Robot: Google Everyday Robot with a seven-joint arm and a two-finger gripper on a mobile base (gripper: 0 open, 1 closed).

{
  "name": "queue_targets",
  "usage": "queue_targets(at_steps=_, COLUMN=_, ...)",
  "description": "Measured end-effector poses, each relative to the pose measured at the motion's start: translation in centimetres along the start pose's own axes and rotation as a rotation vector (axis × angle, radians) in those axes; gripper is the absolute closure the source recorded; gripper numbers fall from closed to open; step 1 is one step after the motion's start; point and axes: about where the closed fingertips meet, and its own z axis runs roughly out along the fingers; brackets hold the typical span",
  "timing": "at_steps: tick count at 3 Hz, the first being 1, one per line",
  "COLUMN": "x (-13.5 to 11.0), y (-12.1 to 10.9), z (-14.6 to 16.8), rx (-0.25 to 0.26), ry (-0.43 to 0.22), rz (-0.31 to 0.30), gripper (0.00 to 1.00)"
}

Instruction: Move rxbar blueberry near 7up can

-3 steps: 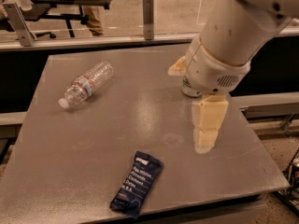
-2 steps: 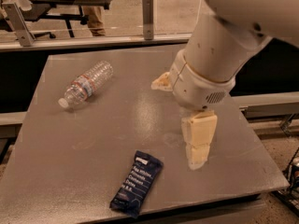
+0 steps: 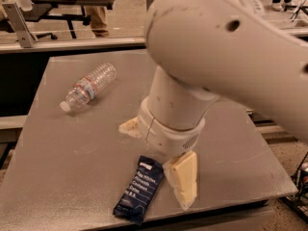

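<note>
The rxbar blueberry (image 3: 139,189), a flat dark navy wrapper with white text, lies near the table's front edge. My gripper (image 3: 155,165) hangs just above and to the right of it, open and empty. One cream finger (image 3: 183,183) stands right beside the bar's right edge, and the other finger (image 3: 129,127) shows behind, past the bar's far end. The large white arm fills the upper right of the view. The 7up can is not in view; the arm hides the table's right and back part.
A clear plastic water bottle (image 3: 88,86) with a red-white label lies on its side at the back left of the grey table (image 3: 57,162). The table's front edge is close in front of the bar. Benches and people stand beyond the table.
The arm has swung left and toward the front edge, coming down close to the bar. Its near finger went from well right of the bar to right beside it. The bar and bottle have not moved.
</note>
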Motion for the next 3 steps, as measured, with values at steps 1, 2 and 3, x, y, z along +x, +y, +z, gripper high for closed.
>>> queue_targets(at_steps=1, x=-2.1, y=0.3, z=1.8, rx=-0.033, ry=0.008, rz=-0.096, gripper=0.0)
queue_targets(at_steps=2, x=-3.6, y=0.5, z=3.5, rx=-0.072, ry=0.02, rz=-0.158, gripper=0.0)
queue_targets(at_steps=3, x=-4.1, y=0.1, z=4.7, rx=-0.1, ry=0.032, rz=-0.188, gripper=0.12)
